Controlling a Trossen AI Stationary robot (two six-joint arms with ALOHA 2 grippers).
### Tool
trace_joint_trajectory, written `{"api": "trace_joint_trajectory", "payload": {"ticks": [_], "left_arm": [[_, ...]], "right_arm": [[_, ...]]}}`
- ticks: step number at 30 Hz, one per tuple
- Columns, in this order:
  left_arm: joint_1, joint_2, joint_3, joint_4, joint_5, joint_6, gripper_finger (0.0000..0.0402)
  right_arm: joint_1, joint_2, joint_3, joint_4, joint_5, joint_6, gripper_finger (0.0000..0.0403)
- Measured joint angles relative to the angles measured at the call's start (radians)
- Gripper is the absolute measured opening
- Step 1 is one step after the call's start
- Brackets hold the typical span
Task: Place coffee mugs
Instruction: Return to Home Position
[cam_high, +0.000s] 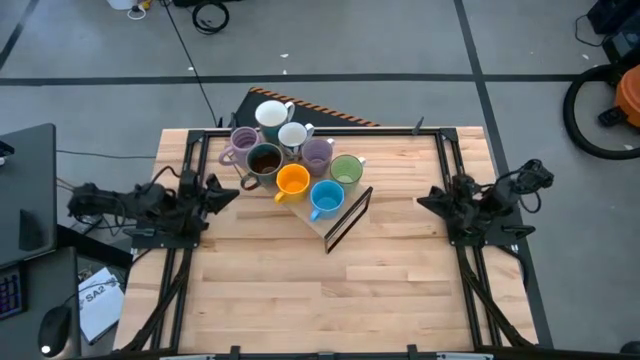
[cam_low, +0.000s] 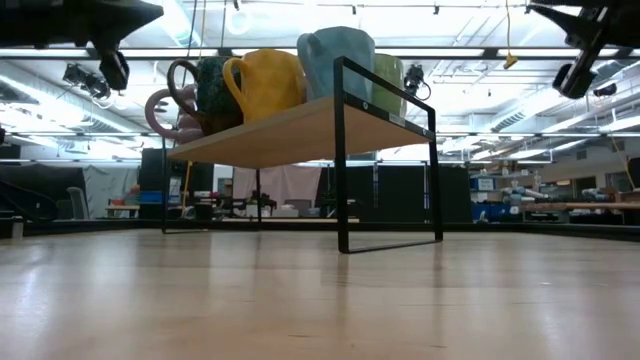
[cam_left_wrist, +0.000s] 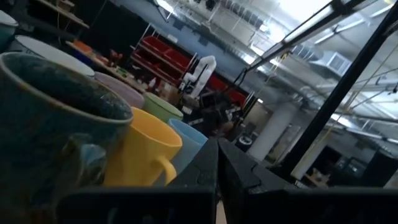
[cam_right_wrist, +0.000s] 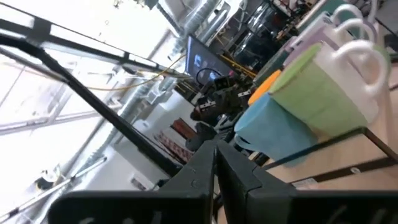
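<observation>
In the low view the blue mug (cam_low: 338, 62) and yellow mug (cam_low: 268, 85) hide the white mugs (cam_high: 272, 114). In the left wrist view we see the dark mug (cam_left_wrist: 50, 124) blurry and cut off at the edge.

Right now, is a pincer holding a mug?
No, the left pincer and right pincer hang empty at the sides of the table, away from the mugs.

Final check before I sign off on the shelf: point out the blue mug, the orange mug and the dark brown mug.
blue mug (cam_high: 326, 196): high view, on its open mouth seen from above.
orange mug (cam_high: 292, 181): high view, on its open mouth.
dark brown mug (cam_high: 264, 160): high view, on its dark inside.
</observation>
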Motion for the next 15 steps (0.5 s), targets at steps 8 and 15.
{"api": "trace_joint_trajectory", "payload": {"ticks": [8,15], "left_arm": [[0.000,-0.103,-0.160,0.119,-0.014,-0.057,0.0007],[0.001,-0.132,-0.194,0.085,-0.044,-0.084,0.0007]], "right_arm": [[0.000,0.000,-0.077,0.101,0.002,-0.004,0.0010],[0.000,0.002,-0.129,0.088,0.077,0.089,0.0011]]}}
